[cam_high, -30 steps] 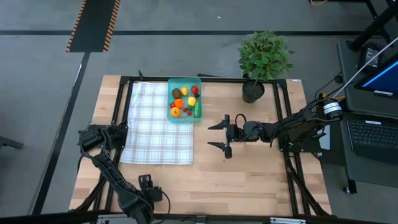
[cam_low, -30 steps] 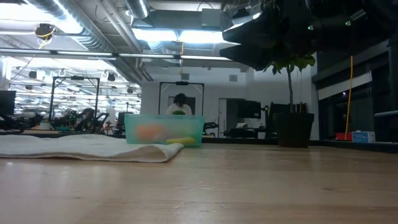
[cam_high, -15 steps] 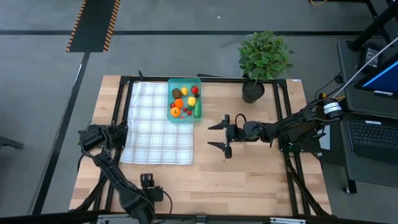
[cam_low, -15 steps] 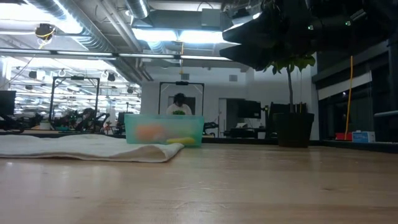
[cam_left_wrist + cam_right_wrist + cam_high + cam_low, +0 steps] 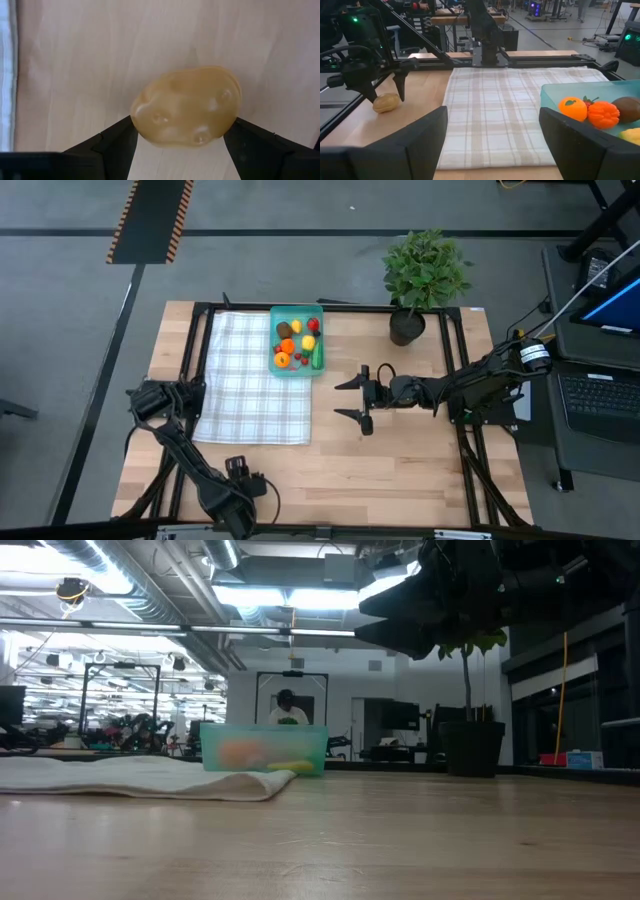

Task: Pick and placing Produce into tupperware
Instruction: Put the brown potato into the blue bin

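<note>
Potato (image 5: 187, 106), tan, smooth and lumpy with shallow dimples, sits between the two dark matte fingers (image 5: 107, 145) of our left gripper (image 5: 182, 142); the fingers press its two ends, so the claw is clamped on it just above pale, fine-grained wood. From the right wrist view we see the same potato (image 5: 386, 103) at the tip of that gripper (image 5: 385, 92), close to the table (image 5: 400, 460) surface near its front edge.

Well away from that claw, on a corner of the white checked cloth (image 5: 255, 378), stands the tupperware (image 5: 297, 340), a shallow rectangle of translucent teal plastic. Inside it we see the rest of the produce (image 5: 297, 340): small glossy red, orange, yellow and brown pieces and one long green one. The cloth is soft and lies flat, with one corner under the container.

Our right gripper (image 5: 350, 398) hovers over bare wood just beside the container's near corner, its fingers spread wide apart and holding nothing. Behind it a leafy potted plant (image 5: 425, 275) stands in a dark round pot at the table's far edge.
</note>
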